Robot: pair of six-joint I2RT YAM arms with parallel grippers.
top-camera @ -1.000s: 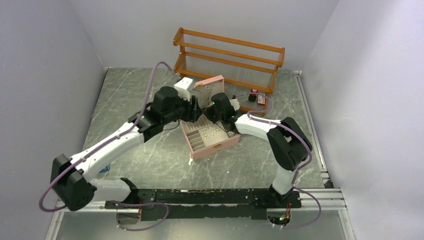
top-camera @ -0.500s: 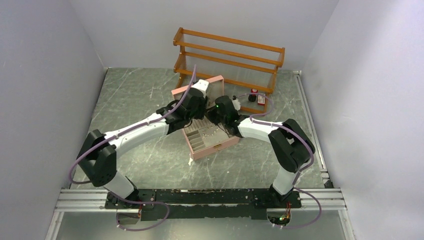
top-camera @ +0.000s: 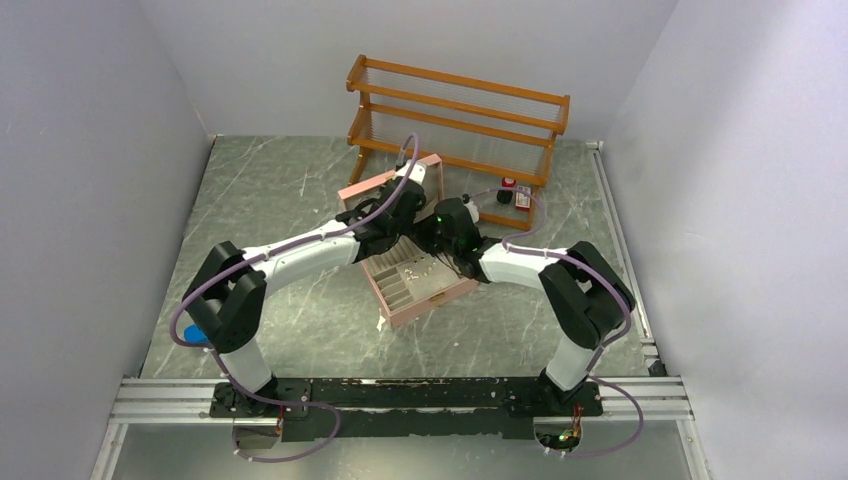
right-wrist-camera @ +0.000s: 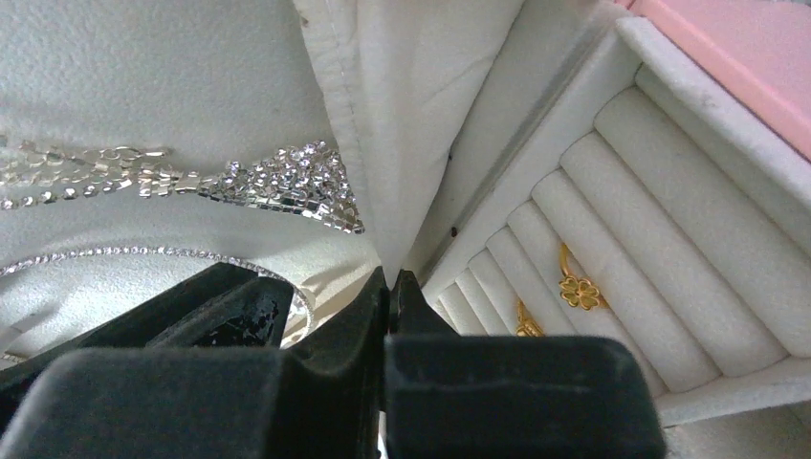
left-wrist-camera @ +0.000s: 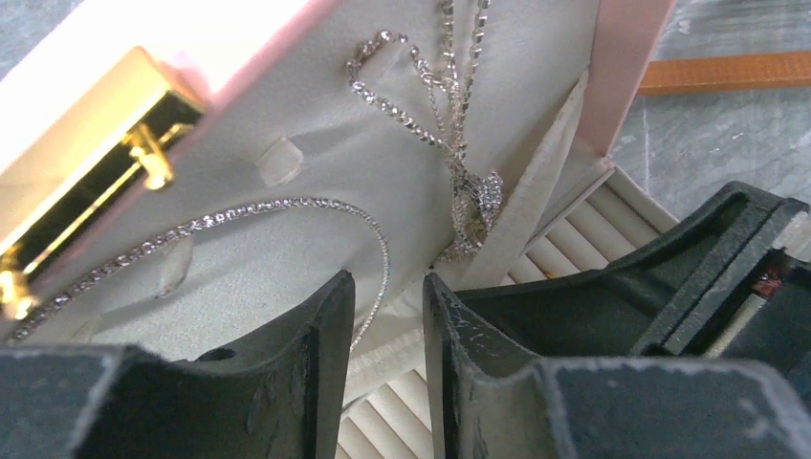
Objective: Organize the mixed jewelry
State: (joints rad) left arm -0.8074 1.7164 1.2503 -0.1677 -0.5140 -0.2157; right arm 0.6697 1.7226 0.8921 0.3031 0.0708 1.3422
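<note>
The pink box (top-camera: 432, 297) lies open with its lid (top-camera: 362, 186) raised. Silvery chain necklaces (left-wrist-camera: 421, 120) hang on the lid's white lining, and one thin chain loop (left-wrist-camera: 287, 203) runs down between my left gripper's (left-wrist-camera: 387, 287) fingers. Those jaws stand a little apart and do not press the chain. My right gripper (right-wrist-camera: 392, 279) is shut, with the tip of the lid's white pocket flap (right-wrist-camera: 402, 143) running into its jaws. Two gold rings (right-wrist-camera: 577, 290) sit in the box's ring rolls (right-wrist-camera: 669, 191). In the top view both grippers (top-camera: 415, 222) meet at the lid.
A wooden rack (top-camera: 455, 110) stands behind the box. Small red-and-black bottles (top-camera: 515, 192) sit beside it on the right. A blue object (top-camera: 197, 335) lies near the left arm's elbow. The lid's gold clasp (left-wrist-camera: 143, 143) shows in the left wrist view.
My left arm has swung in toward the lid and its jaws have narrowed. The right gripper has closed fully and stayed at the lid's base.
</note>
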